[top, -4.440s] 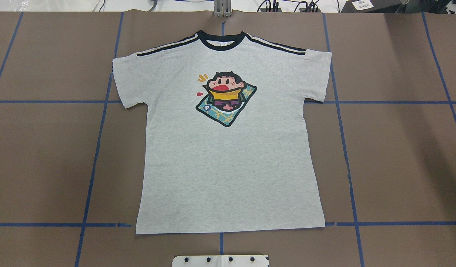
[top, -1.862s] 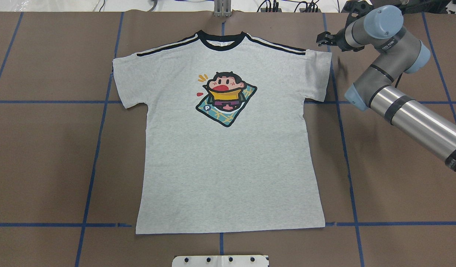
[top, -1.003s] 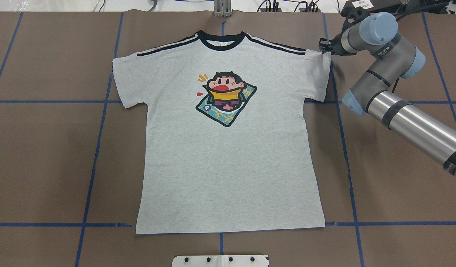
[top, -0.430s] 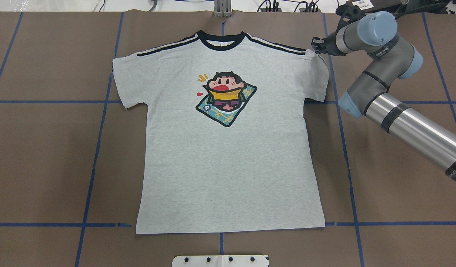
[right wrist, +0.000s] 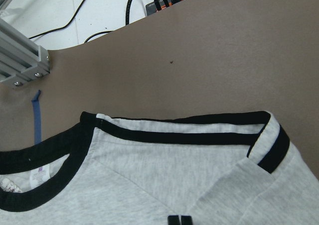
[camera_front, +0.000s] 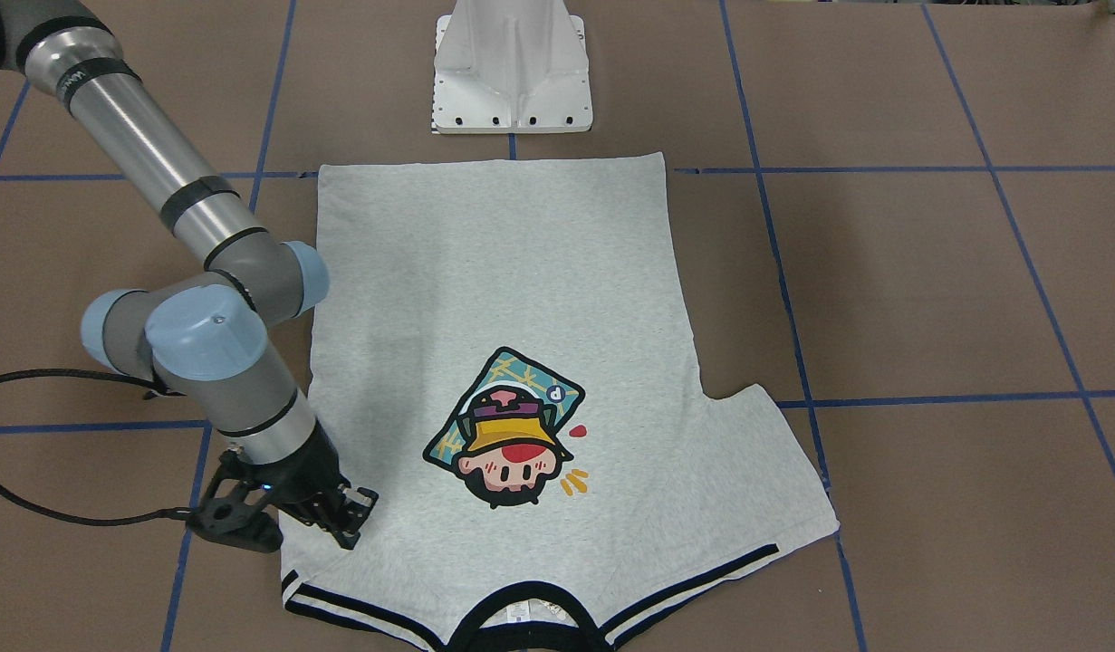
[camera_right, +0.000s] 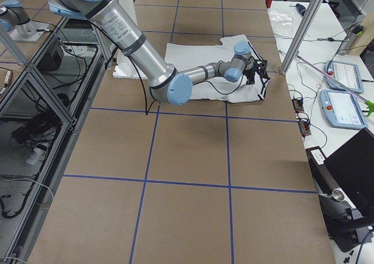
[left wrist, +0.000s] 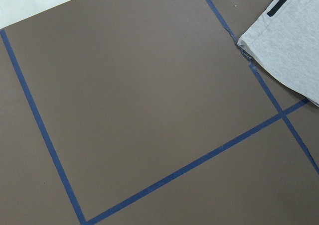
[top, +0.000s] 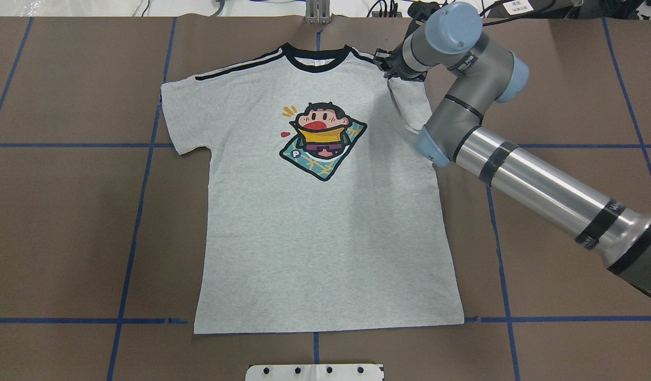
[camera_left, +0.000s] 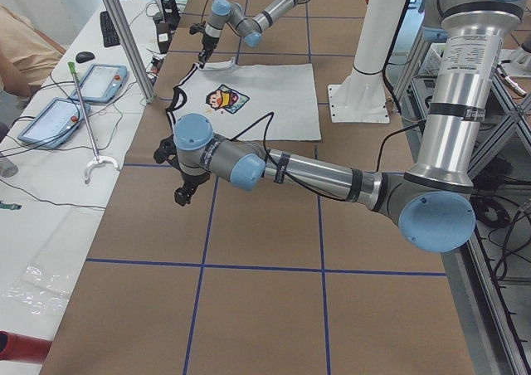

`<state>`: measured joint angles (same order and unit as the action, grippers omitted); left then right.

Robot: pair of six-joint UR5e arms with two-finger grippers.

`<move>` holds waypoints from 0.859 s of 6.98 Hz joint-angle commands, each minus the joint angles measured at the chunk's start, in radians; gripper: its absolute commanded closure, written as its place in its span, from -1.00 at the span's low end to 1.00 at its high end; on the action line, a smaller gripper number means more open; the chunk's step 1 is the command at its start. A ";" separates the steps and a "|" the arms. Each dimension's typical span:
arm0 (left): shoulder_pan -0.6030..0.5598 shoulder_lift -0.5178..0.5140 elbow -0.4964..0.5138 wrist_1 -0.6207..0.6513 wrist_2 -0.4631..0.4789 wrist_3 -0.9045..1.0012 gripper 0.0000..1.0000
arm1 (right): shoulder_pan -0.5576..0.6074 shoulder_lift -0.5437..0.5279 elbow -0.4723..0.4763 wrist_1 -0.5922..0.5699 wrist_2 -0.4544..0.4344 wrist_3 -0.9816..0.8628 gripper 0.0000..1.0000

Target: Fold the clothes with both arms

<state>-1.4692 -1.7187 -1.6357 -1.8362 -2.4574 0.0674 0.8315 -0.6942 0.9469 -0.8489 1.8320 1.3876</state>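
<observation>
The light grey T-shirt (top: 325, 238) lies flat, print up, collar at the far edge; it also shows in the front view (camera_front: 494, 272). My right gripper (top: 387, 62) is shut on the shirt's right sleeve (top: 410, 106) at its striped shoulder edge and holds it lifted and drawn inward over the shoulder. In the right wrist view its fingertips (right wrist: 179, 220) are pinched together on grey cloth. My left gripper (camera_left: 184, 188) shows only in the exterior left view, high over bare table beside the shirt's left sleeve (left wrist: 289, 41). I cannot tell whether it is open or shut.
The white pedestal base (top: 314, 372) stands just behind the shirt's hem. An aluminium post (top: 317, 13) and cables lie past the far edge. Blue tape lines (top: 135, 233) grid the brown table. Tablets (camera_left: 50, 118) lie on the side table.
The right arm came in from the right, closed on the right sleeve's shoulder corner and pulled it left over the shirt. The rest of the shirt has not moved.
</observation>
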 commanded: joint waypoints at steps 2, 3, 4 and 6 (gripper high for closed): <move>0.000 0.001 -0.004 0.000 -0.002 0.000 -1.00 | -0.009 0.151 -0.246 -0.028 -0.082 -0.022 1.00; 0.001 0.001 -0.001 0.000 -0.002 0.000 -1.00 | -0.005 0.151 -0.247 -0.028 -0.088 -0.022 1.00; 0.001 -0.002 0.002 0.000 0.000 -0.004 -1.00 | -0.003 0.151 -0.249 -0.028 -0.086 -0.057 0.13; 0.024 -0.036 0.037 -0.002 0.009 -0.020 -1.00 | 0.011 0.142 -0.197 -0.030 -0.077 -0.074 -1.00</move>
<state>-1.4605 -1.7336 -1.6190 -1.8359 -2.4547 0.0597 0.8320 -0.5459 0.7151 -0.8770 1.7482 1.3244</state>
